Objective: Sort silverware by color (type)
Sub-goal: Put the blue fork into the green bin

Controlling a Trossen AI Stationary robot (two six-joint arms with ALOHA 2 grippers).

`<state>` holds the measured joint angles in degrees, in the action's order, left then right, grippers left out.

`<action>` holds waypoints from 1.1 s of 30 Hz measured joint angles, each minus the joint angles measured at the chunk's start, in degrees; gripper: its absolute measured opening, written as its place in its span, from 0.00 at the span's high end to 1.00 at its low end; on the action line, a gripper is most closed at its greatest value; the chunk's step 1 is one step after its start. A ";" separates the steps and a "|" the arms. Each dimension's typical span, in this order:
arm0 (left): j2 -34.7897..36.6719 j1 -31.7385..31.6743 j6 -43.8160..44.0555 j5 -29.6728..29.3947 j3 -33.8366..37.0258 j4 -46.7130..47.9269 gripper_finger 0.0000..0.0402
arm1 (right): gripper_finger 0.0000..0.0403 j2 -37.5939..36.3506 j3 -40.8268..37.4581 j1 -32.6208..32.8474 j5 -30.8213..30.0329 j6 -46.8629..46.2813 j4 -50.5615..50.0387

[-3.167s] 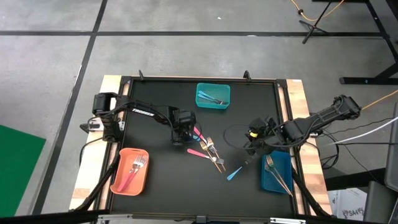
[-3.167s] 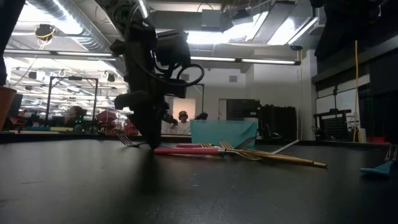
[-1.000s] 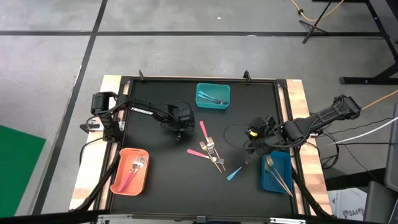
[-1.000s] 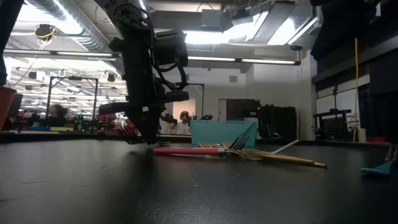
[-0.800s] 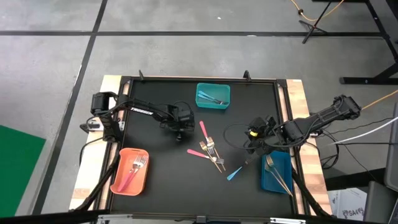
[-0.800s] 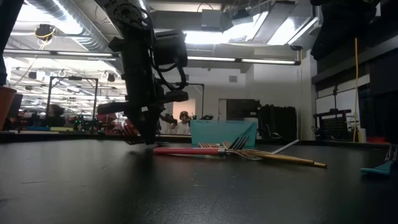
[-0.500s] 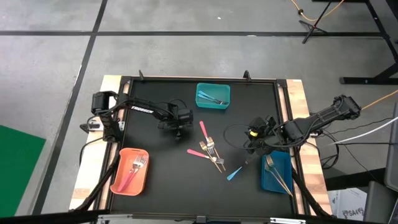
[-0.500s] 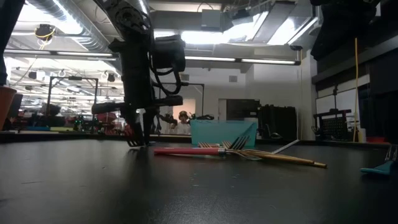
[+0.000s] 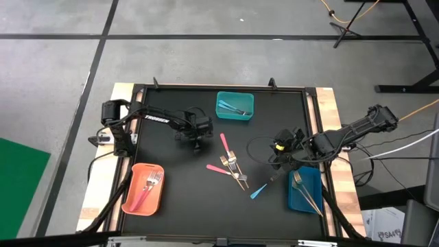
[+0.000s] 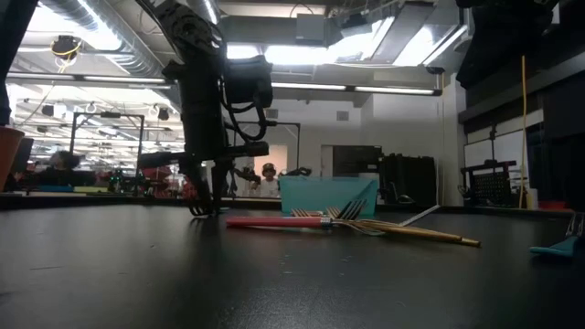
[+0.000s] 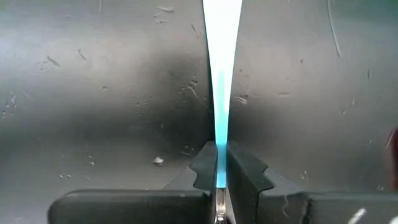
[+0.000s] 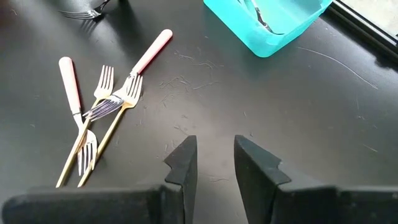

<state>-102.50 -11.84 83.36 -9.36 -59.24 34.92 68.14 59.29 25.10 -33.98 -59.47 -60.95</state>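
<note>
Since three seconds ago your left gripper [image 9: 197, 142] has pulled back from the pile toward the far left, and it now hangs over bare mat, left of the teal bin [image 9: 235, 108]. Its fingers [image 11: 245, 176] are pressed together on a light-blue handle [image 11: 221, 93]; in the low view the fork's tines [image 10: 198, 210] sit at the table surface below the gripper [image 10: 208, 203].

Your right gripper [image 9: 278, 163] waits at the right, just beside the dark-blue bin [image 9: 305, 195], its fingers [image 12: 254, 167] spread with nothing between them.

Mid-table, a pink-handled piece [image 9: 224, 142] lies in the pile, with another pink one [image 9: 217, 167] just near of it touching the crossed gold forks [image 9: 234, 170]. A light-blue utensil [image 9: 258, 191] lies nearer, toward the right arm.

On the near left, the orange bin [image 9: 130, 199] holds pink-handled forks [image 9: 149, 186]; the teal bin holds light-blue pieces [image 9: 233, 107]; the dark-blue bin holds gold ones [image 9: 306, 192].
</note>
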 joint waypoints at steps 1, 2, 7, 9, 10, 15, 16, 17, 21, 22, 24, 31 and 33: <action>0.00 0.00 -0.51 0.04 0.00 0.00 0.95 | 0.76 0.00 -0.02 0.00 0.00 0.01 0.00; 0.00 0.00 -1.09 0.04 0.00 0.00 0.94 | 0.76 0.00 0.00 0.00 0.00 0.01 0.00; -0.02 0.00 -1.45 0.06 0.02 0.00 0.87 | 0.76 0.00 0.00 0.00 -0.02 0.01 0.00; -0.02 0.00 -1.45 0.04 0.02 -0.02 0.84 | 0.76 0.00 -0.01 0.00 -0.02 0.01 0.00; -0.02 0.00 -1.45 -0.09 0.02 -0.02 0.82 | 0.76 0.00 0.00 0.00 -0.02 0.01 0.00; -0.02 0.00 -3.07 -0.42 0.02 -0.02 0.77 | 0.76 0.00 -0.01 0.00 -0.02 0.01 0.00; 0.06 -0.01 -4.20 -0.20 0.02 0.00 0.77 | 0.76 0.00 0.00 0.00 -0.02 0.01 0.00; 0.26 -0.04 -5.10 0.11 0.03 0.20 0.76 | 0.76 0.00 0.00 0.00 -0.04 0.01 0.00; 2.04 -0.02 -6.01 0.67 0.04 0.49 0.76 | 0.76 0.00 0.00 0.00 -0.09 0.01 -0.02; 2.54 -0.02 -6.15 0.67 0.04 0.47 0.76 | 0.76 0.00 0.00 0.00 -0.13 0.01 0.00; 3.73 -0.04 -7.46 0.67 0.04 0.64 0.75 | 0.76 0.00 0.00 0.00 -0.13 0.01 0.00; 8.28 -0.09 -20.52 0.70 0.04 -0.11 0.75 | 0.76 0.00 0.00 0.00 -0.17 0.01 0.00; 9.49 -0.11 -28.62 0.78 0.04 -0.39 0.75 | 0.76 0.00 0.00 0.00 -0.22 0.01 0.01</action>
<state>-93.01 -11.94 54.74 -8.58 -59.20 34.53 68.14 59.29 25.10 -34.20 -59.46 -60.94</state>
